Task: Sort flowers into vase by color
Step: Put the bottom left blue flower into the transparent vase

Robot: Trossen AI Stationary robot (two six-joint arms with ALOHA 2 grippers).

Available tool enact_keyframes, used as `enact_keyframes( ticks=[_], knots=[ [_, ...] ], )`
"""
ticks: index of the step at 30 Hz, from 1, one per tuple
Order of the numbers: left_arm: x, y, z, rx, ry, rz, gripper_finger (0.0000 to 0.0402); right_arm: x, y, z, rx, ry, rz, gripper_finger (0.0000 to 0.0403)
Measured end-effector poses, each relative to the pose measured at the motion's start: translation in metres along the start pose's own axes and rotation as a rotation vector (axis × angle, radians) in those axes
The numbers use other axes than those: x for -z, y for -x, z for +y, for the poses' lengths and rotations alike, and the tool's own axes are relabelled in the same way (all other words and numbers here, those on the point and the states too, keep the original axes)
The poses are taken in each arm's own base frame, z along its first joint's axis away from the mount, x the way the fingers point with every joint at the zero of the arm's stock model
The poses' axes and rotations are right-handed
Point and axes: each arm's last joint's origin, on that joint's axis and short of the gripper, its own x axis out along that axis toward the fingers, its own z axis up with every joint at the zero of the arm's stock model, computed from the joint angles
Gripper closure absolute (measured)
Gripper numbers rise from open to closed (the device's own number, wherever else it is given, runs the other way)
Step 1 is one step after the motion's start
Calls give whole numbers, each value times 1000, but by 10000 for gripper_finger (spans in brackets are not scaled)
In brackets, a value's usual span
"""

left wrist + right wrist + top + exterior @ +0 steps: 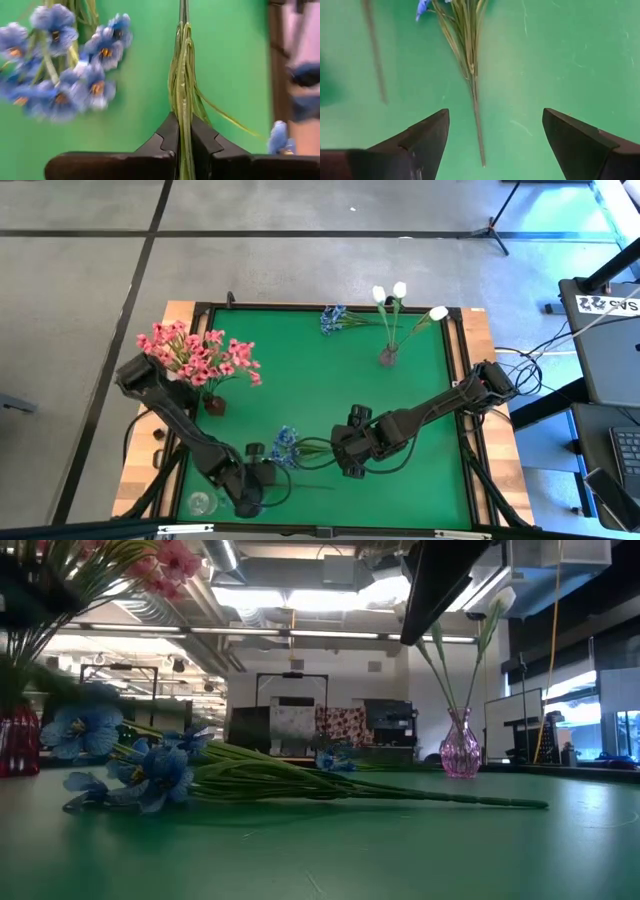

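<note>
A blue flower sprig [286, 444] is being lifted near the mat's near edge, its blossoms [60, 85] behind my left gripper [184, 120], which is shut on its green stalks. My left gripper [262, 477] comes in from the left side, farther back. My right gripper [495, 120] hovers open above a blue sprig's stem [476, 115], which lies on the green mat; it touches nothing. In the high view my right gripper [352, 468] is just right of the blossoms. In the low view blue sprigs [150, 772] rest lengthwise on the mat. My left gripper pinches a bundle of thin green stem and leaves [184, 100] between its two fingers. The fingers slant down from the left. The stalks run on straight ahead of the fingertips, and the blue blossoms off to one side beyond them are another sprig's. The sprig is being lifted off the mat.
Pink flowers [200, 355] stand in a dark red vase [215, 406] at the left. White tulips [400, 295] stand in a pink glass vase [460, 752] at the far right. Another blue sprig [335, 318] lies at the far edge. A clear glass vase [200, 503] stands near left.
</note>
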Motion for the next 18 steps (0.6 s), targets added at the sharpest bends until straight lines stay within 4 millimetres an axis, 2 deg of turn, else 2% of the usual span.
enact_keyframes(
  ticks=[6, 11, 14, 18],
  knots=[
    [-18, 81, 5, 72, -7, 156, 390, -1, 0, 0, 0, -1, -6, 84],
    [-24, 148, 19, 184, 109, 378, 390, -5, 0, 2, -12, -14, -58, 84],
    [-21, 180, 26, 253, 197, 530, 391, -8, 1, 2, 9, -22, -98, 84],
    [-13, 202, 31, 277, 353, 772, 391, -12, 1, 2, 46, -36, -162, 84]
  ],
)
